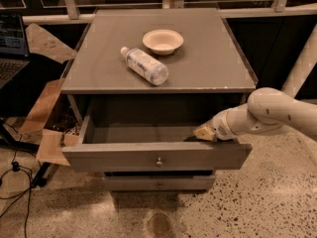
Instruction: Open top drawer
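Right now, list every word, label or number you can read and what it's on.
No text here can be read.
Label on the bottle: blurred, unreadable.
The laptop screen: lines of text, too small to read.
The bowl, the top drawer and the gripper at the open drawer's right front corner: no markings visible.

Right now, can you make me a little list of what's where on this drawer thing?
top drawer: pulled out, open
knob: middle of the drawer front
claw: inside the drawer, at the right end, just behind the front
bottle: lying on its side on the cabinet top
bowl: upright, behind the bottle
lower drawer: shut
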{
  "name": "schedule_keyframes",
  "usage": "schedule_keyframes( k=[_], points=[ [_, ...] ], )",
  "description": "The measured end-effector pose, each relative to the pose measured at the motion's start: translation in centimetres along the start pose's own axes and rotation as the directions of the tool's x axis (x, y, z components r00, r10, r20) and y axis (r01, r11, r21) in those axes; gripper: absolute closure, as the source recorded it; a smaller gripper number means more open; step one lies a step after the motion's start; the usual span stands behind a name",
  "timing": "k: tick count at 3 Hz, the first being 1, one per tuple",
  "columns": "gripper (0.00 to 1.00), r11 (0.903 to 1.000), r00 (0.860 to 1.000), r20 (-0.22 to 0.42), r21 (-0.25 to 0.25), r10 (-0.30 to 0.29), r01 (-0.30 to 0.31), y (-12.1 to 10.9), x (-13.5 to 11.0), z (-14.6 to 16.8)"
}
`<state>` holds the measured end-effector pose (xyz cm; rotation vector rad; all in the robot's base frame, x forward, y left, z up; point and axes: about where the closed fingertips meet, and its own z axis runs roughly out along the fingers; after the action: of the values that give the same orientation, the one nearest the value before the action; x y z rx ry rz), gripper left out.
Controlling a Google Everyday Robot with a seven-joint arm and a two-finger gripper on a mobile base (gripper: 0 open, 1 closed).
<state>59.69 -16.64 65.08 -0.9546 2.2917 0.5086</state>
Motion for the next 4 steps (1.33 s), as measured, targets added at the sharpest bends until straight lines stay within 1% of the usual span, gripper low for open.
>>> schedule_keyframes(
  k=[1, 3, 4],
  points=[
    [0.58, 0.9992, 1.0, -0.019, -0.037, 0.013, -0.014, 0.4, 1.0, 0.6],
    [0.12, 0.9973, 0.999, -0.036, -0.068, 0.024, -0.027, 1.0, 2.0, 0.1],
    [0.0, 0.9972, 0.999, -0.032, -0.068, 0.028, -0.03, 1.2, 2.1, -0.7]
  ],
)
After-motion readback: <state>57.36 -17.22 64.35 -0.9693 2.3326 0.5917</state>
